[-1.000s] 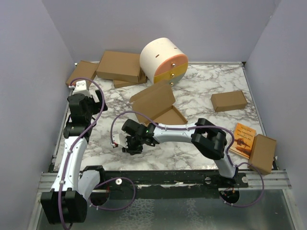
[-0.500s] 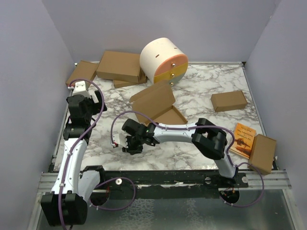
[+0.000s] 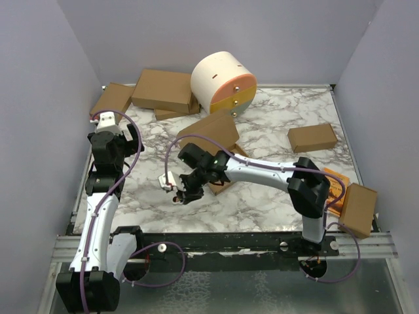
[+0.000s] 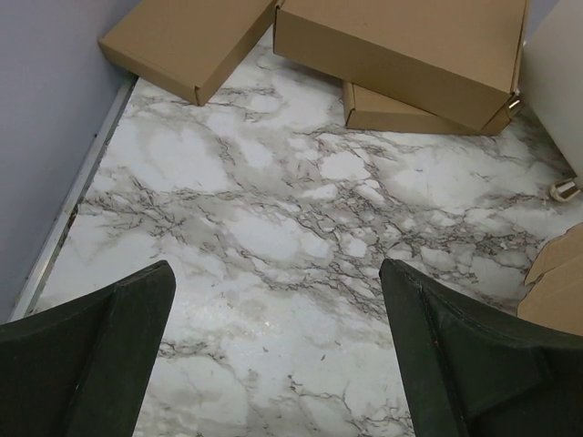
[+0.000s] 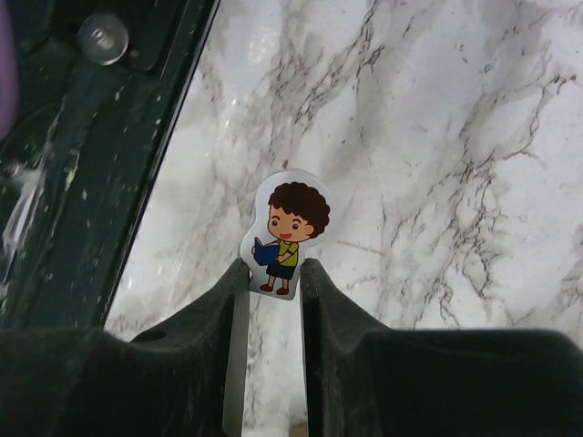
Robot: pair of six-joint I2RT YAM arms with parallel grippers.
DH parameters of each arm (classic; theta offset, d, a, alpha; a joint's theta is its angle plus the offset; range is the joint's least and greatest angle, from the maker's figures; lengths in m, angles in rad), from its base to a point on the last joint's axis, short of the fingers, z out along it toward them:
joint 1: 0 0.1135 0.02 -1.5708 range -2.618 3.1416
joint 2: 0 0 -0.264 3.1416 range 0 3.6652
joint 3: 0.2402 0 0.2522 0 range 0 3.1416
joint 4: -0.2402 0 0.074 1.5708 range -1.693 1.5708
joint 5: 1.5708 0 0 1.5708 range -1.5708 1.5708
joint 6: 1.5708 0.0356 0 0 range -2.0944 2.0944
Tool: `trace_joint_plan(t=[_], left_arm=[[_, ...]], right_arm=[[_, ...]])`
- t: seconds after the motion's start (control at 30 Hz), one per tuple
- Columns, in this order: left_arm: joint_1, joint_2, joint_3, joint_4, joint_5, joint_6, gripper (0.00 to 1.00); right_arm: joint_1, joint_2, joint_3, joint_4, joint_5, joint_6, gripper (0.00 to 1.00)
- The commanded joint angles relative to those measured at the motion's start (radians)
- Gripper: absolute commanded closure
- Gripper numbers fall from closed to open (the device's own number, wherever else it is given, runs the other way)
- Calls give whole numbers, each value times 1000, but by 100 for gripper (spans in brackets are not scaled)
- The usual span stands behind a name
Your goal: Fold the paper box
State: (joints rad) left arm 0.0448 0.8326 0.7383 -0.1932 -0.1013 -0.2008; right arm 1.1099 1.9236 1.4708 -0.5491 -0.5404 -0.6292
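brown paper box (image 3: 213, 133); right claw (image 5: 273, 270) pinches sticker (image 5: 286, 226)

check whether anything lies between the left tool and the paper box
Nothing visible does. Only bare marble tabletop lies between the open left tool and the paper box; the ready-made cartons sit farther back, off that line.

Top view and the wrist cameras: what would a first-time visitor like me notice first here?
Probably the big cream drum with an orange and yellow face, standing at the back of the marble table. Next, the right gripper near the table's front edge, pinching a small cartoon boy cutout that shows him reading a blue book. Just beyond it, mid-table, sits the half-folded paper box with one panel raised.
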Motion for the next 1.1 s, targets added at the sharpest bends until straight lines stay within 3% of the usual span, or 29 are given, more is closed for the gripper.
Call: trace_joint_plan(t=[0.0, 0.23, 0.47, 0.77, 1.07], left_arm=[[6, -21, -11, 29, -26, 14, 2], [6, -14, -14, 34, -7, 11, 2], [6, -1, -18, 46, 52, 4, 2], [5, 20, -25, 65, 146, -3, 5], [6, 34, -30, 82, 213, -8, 10]], right_arm=[[-94, -75, 30, -197, -241, -188, 94], [-361, -246, -63, -244, -428, -294, 94], [-621, -319, -195, -111, -371, -230, 98], [-642, -265, -287, 1, -148, -214, 87], [-639, -162, -287, 73, -62, -146, 79]])
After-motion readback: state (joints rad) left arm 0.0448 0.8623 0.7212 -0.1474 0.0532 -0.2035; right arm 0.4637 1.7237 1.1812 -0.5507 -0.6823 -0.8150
